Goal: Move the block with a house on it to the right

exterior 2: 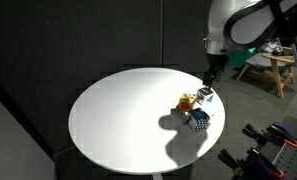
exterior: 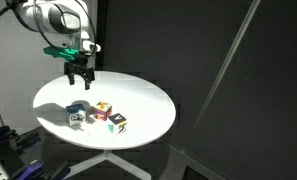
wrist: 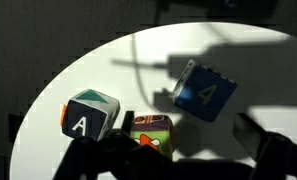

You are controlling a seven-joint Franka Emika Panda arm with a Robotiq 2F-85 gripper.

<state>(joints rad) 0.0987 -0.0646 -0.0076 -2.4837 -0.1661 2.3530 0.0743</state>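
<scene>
The block with a house on it (exterior: pixel 103 108) is a small cube with orange-yellow sides; it sits on the round white table (exterior: pixel 138 95) between two other cubes. It shows in both exterior views (exterior 2: pixel 188 101). In the wrist view (wrist: pixel 151 133) it shows a red-orange picture on a green face. My gripper (exterior: pixel 80 82) hangs open and empty well above the table, behind the cubes (exterior 2: pixel 210 78). In the wrist view its dark fingers (wrist: pixel 188 152) frame the lower edge, with the house block by the left finger.
A blue-and-white cube marked "4" (wrist: pixel 203 92) (exterior: pixel 76 116) (exterior 2: pixel 198 118) and a white cube marked "A" (wrist: pixel 91 113) (exterior: pixel 117 122) (exterior 2: pixel 204 95) lie close beside the house block. The table edge (exterior 2: pixel 88 150) drops off all round. A wooden chair (exterior 2: pixel 273 70) stands beyond.
</scene>
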